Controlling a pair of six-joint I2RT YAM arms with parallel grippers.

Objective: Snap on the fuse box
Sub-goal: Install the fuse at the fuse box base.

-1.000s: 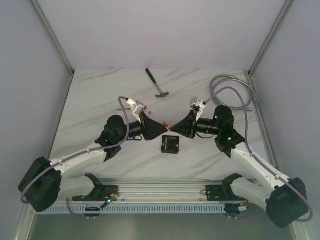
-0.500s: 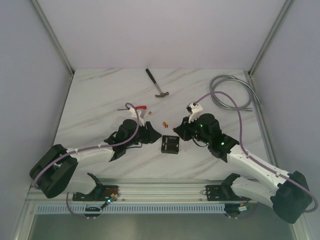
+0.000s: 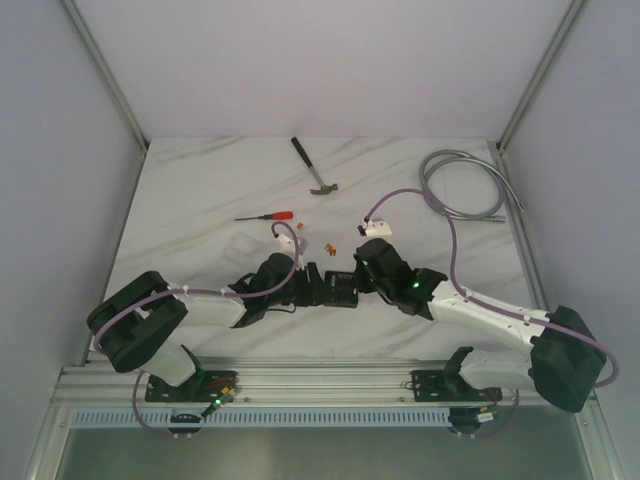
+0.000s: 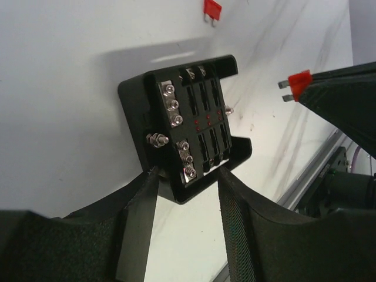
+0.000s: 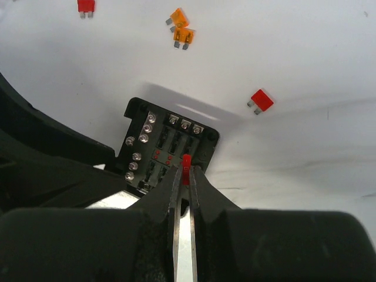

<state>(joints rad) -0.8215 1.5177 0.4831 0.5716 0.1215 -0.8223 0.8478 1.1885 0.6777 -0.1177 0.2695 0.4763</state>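
Note:
The fuse box [image 3: 341, 289] is a small black square box lying on the marble table, slots up. It also shows in the left wrist view [image 4: 185, 126] and the right wrist view [image 5: 167, 150]. My left gripper [image 3: 320, 284] is open. In the left wrist view [image 4: 187, 175] its fingers straddle the box's near corner and touch its edges. My right gripper [image 3: 353, 275] is shut on a small red fuse [image 5: 186, 166] and holds it just above the box's slots. That fuse also shows in the left wrist view [image 4: 298, 83].
Loose fuses lie beyond the box: two orange [image 5: 181, 28], a red one [image 5: 261, 100] and another red one [image 5: 86, 6]. A hammer [image 3: 315, 168], a red-handled screwdriver [image 3: 266, 216] and a coiled grey cable [image 3: 465, 185] lie farther back. The rail [image 3: 320, 375] runs along the near edge.
Both arms have swung down and inward. The left gripper has come up to the box's left side, and the right gripper has brought the red fuse over the box.

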